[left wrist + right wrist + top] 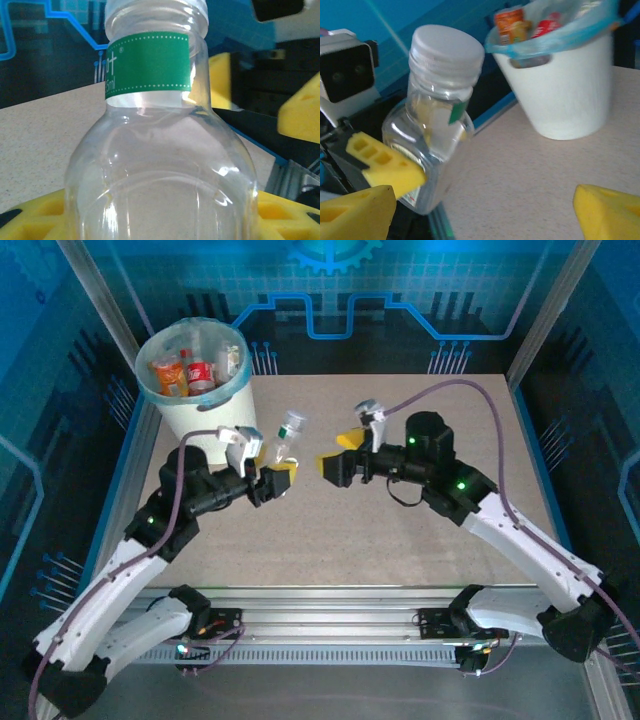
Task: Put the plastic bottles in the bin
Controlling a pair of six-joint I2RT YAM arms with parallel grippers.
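Left tool [283,473] clamped, right tool [338,454] wide.

Robot lab cell; blue circuit-print walls [420,290]

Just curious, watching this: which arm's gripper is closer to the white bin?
Left. The left gripper, shut on a clear bottle, sits beside the bin; the right gripper, open, is farther right.

Cool bluish light; right-wrist view seemingly motion-blurred.
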